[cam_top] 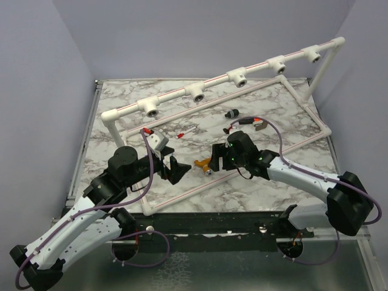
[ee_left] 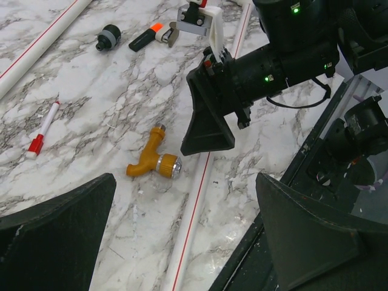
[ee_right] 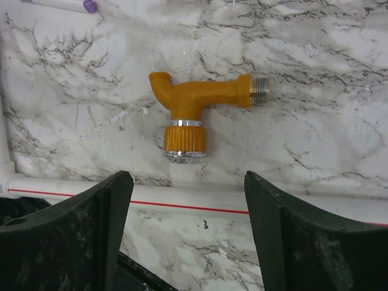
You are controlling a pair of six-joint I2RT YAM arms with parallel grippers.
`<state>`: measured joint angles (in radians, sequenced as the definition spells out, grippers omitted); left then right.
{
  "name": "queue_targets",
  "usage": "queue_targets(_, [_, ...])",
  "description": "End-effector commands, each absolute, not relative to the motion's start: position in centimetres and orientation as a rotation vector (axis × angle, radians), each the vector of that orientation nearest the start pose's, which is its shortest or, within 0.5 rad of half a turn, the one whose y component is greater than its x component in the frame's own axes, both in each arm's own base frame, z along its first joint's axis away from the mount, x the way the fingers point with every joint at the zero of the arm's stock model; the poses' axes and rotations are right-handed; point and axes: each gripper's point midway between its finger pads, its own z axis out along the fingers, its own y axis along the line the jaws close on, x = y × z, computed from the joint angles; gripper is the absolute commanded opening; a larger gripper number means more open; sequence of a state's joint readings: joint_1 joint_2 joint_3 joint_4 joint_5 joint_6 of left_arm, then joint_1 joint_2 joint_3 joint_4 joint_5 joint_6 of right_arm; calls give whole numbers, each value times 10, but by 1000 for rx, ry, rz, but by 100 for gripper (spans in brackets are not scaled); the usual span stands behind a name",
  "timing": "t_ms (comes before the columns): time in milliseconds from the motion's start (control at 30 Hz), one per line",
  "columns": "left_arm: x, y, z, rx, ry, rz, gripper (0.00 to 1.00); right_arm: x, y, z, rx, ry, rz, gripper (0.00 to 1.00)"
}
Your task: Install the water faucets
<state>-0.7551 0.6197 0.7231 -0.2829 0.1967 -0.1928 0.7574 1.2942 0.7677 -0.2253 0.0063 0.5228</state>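
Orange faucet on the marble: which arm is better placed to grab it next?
Right, probably. The right fingers, open, frame the faucet, centred in their wrist view; the left fingers, also open, see it farther off.

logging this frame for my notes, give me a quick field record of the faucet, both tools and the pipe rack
faucet: mustard-orange, lying flat on the marble table, not installed
faucet position: between the two tools, beside the red-striped white pipe
left tool: open, empty
right tool: open, empty, faucet just ahead of its fingertips, untouched
pipe rack: at the back of the table, sockets look empty
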Motion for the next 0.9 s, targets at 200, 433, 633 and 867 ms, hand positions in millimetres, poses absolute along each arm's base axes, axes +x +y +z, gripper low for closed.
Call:
queue_targets(200, [175, -211, 263, 635, 1715, -798, 99, 259, 288, 91, -351, 2364, 521, 75])
queue_targets(433, [175, -208, 265, 619, 1709, -789, 99, 259, 301, 69, -410, 2413, 447, 70])
queue_targets(633, [175, -208, 266, 618, 1707, -792, 99, 258, 302, 49, -458, 2459, 343, 67])
queue_targets(867, [174, -208, 267, 620, 1704, -795, 99, 255, 300, 34, -494, 2492, 276, 63])
